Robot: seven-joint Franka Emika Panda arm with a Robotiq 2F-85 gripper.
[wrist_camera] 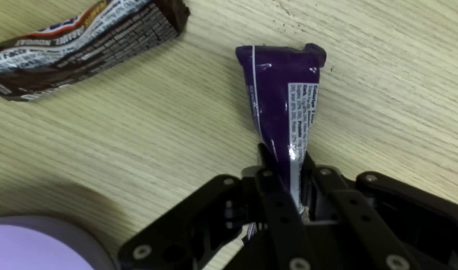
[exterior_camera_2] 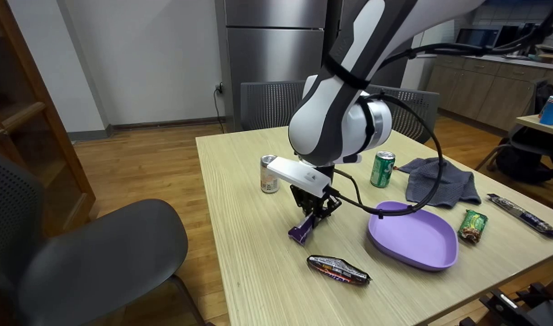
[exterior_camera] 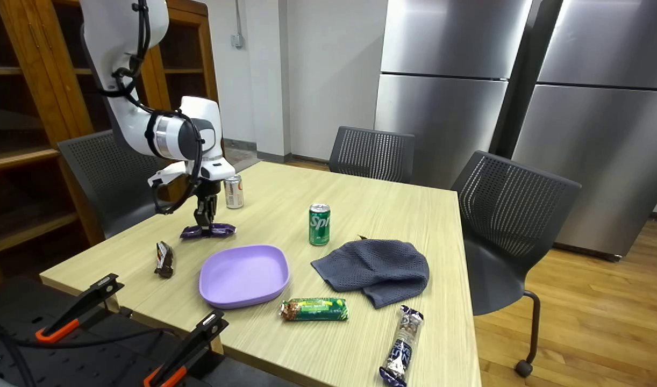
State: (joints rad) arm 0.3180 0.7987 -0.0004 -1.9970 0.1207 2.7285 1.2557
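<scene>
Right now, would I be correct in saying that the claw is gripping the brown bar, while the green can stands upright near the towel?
Not quite: the claw is gripping the purple bar, as the wrist view shows; the brown bar lies apart from it. The green can does stand upright near the towel.

Kitchen or break room: steel refrigerators (exterior_camera: 441, 118), microwave (exterior_camera_2: 478, 37) on counter (exterior_camera_2: 534, 63), cabinets (exterior_camera_2: 457, 88) below.

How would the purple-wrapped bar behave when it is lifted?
The purple-wrapped bar might slip a little, as it looks glossy. Gripped near its middle by the tool, it may stay fairly level. It is flat-ended, so rolling seems unlikely.
</scene>
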